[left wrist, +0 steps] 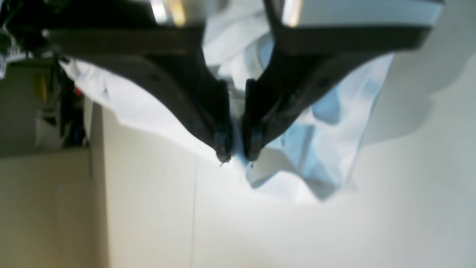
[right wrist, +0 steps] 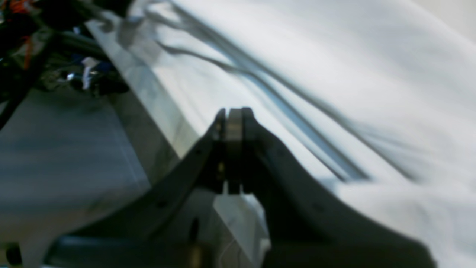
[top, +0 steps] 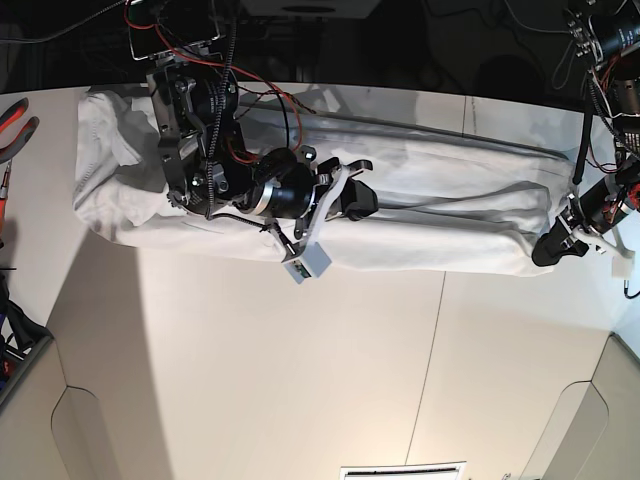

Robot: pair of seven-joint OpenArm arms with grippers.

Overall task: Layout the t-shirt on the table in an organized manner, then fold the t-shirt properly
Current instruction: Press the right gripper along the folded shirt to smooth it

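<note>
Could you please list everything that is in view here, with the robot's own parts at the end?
t-shirt: one, white, stretched in a long band across the far part of the table.
table: one, matte white, with a thin dark seam, under everything.
pliers: one pair, red handles, at the base view's left edge.
left gripper: one, black, nipping an edge of the t-shirt at its end.
right gripper: one, black, shut, above the t-shirt's middle; whether it holds cloth is unclear.
</note>
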